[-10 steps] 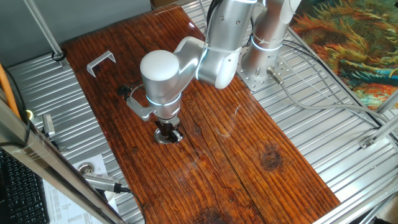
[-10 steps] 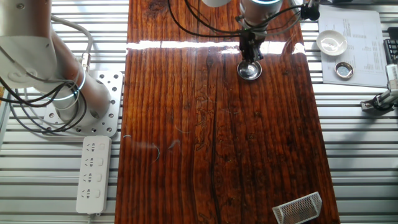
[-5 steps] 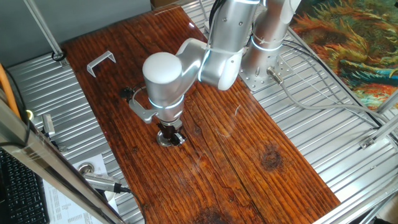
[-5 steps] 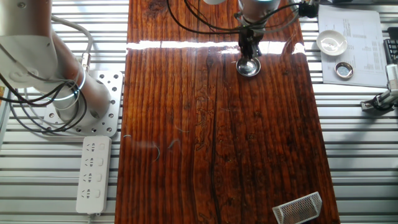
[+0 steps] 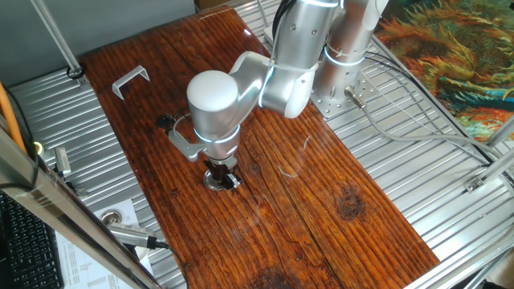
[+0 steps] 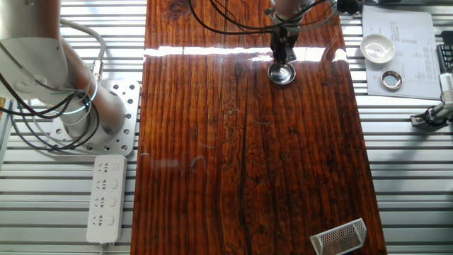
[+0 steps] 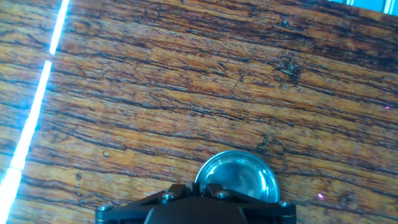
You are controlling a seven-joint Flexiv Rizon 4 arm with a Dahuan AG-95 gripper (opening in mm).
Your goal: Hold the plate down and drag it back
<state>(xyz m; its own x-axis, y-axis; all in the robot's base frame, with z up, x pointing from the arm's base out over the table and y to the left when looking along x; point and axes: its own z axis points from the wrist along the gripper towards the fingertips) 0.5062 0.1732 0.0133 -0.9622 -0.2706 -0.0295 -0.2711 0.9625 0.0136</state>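
The plate [image 5: 214, 184] is a small round metal disc with a shiny rim, lying on the dark wooden board [image 5: 321, 201]. My gripper [image 5: 222, 176] stands upright over it with its fingers together, and the tips rest at the plate's rim. In the other fixed view the plate [image 6: 282, 74] lies about midway along the board, under the gripper [image 6: 282, 66]. In the hand view the plate [image 7: 239, 175] shows just ahead of the shut gripper [image 7: 198, 188], partly hidden by it.
A bent silver U-shaped bracket [image 5: 131, 79] lies at the board's far left corner. A mesh holder [image 6: 340, 236] sits at one corner. A white bowl [image 6: 377, 47] and a metal ring [image 6: 391, 79] lie on paper off the board. The arm's base [image 6: 78, 113] and a power strip [image 6: 106, 198] are beside the board.
The gripper and the plate under it have slid together a short way along the board, towards its far edge in the other fixed view. The fingers stay shut.
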